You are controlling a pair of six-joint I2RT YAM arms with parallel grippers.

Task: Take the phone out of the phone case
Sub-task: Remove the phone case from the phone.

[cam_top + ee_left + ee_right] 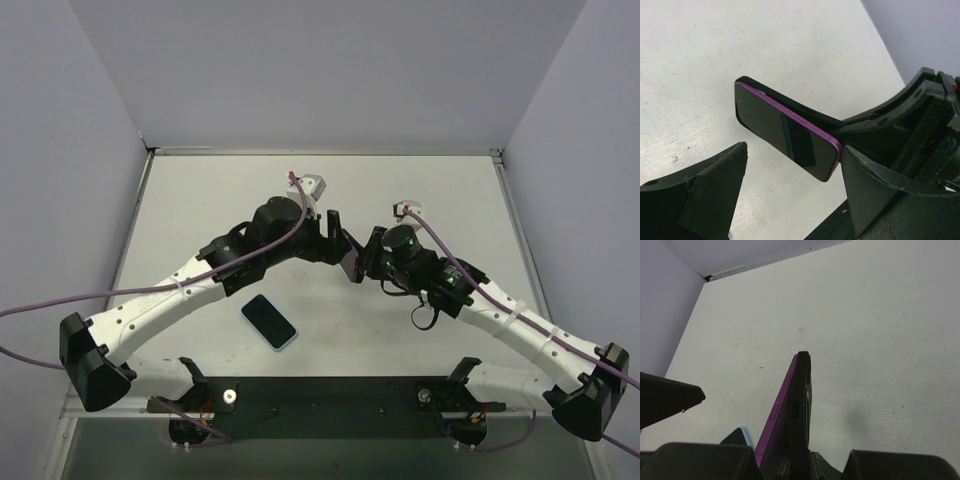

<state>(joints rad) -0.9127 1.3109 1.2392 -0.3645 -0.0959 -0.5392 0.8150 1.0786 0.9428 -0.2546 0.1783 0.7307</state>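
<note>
A purple phone (785,130) with a dark screen sits partly in a black case (815,112), held up above the table between the two arms (350,256). In the right wrist view the case (801,400) is edge-on and the phone's purple side (777,412) splays away from it toward the near end. My right gripper (800,467) is shut on the case's near end. My left gripper (794,150) is open, its fingers not around the phone, the right finger (875,195) close to the phone's corner.
A second phone in a light blue case (269,321) lies flat on the white table (420,190) in front of the left arm; its corner also shows in the right wrist view (741,434). Grey walls enclose the table on three sides.
</note>
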